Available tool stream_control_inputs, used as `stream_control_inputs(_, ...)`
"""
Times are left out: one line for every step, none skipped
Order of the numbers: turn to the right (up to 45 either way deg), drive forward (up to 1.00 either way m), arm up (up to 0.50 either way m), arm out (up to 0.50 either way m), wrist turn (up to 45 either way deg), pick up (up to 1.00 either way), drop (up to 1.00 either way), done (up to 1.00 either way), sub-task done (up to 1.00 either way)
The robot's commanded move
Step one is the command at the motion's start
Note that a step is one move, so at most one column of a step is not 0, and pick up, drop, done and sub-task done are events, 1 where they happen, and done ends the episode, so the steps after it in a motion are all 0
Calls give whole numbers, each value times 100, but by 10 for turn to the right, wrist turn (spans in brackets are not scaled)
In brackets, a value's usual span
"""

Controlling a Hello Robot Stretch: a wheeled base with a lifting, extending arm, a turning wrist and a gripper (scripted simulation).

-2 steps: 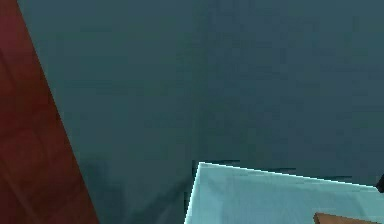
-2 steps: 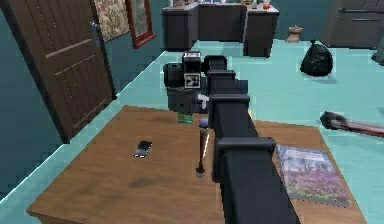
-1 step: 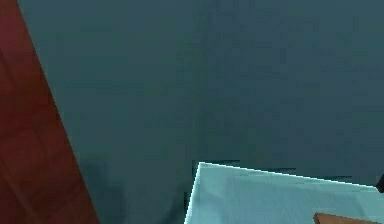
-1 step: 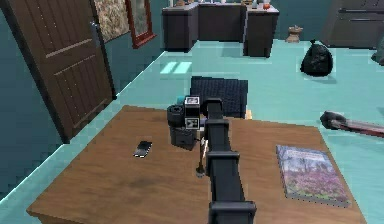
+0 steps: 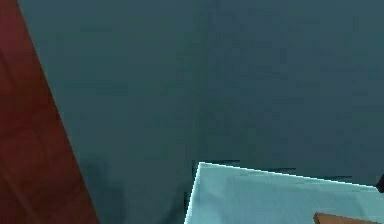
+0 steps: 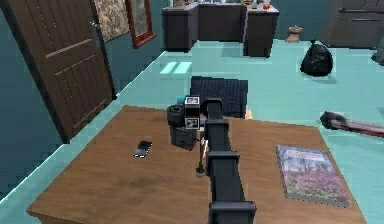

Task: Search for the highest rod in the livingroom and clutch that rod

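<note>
Mid-frame against the bench (image 6: 100,185), our gripper (image 6: 183,132) sits upper-left of a pale stick (image 6: 203,158), maybe the rod; whether it holds anything we cannot tell.

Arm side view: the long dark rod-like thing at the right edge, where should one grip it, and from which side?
Grip the rod-like thing probably on its thin shaft, right of the thicker end, from above: it seems to lie flat, lengthwise across the picture.
</note>
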Motion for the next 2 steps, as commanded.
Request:
stream_control_inputs(0,0,10,0,0,0,0,0,0)
stream_control_inputs(0,0,0,0,0,0,0,100,0)
